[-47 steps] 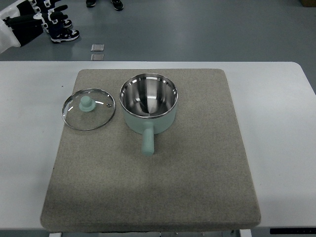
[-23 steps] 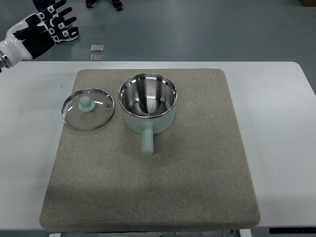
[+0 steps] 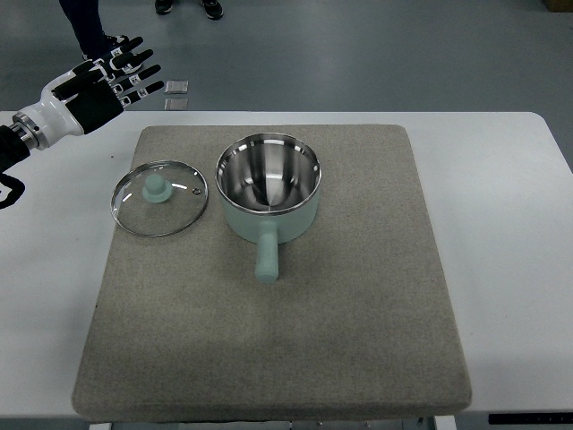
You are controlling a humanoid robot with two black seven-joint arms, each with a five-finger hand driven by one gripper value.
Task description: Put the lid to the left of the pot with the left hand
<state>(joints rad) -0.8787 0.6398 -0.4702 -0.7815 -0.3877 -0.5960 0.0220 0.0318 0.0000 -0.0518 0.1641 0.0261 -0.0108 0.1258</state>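
Observation:
A glass lid (image 3: pixel 160 198) with a pale green knob lies flat on the grey mat, just left of the pot. The mint-green pot (image 3: pixel 269 188) stands uncovered mid-mat, its steel inside showing and its handle pointing toward the near edge. My left hand (image 3: pixel 106 84), black and white, hovers over the table's far left corner, up and to the left of the lid. Its fingers are spread and hold nothing. The right arm does not show.
The grey mat (image 3: pixel 358 313) covers most of the white table (image 3: pixel 510 224). Beyond the far edge lies the floor, with a person's shoes (image 3: pixel 188 7) and two small square tiles (image 3: pixel 176 88).
My left hand has come down and rightward from the top left corner toward the table. Lid and pot have stayed put.

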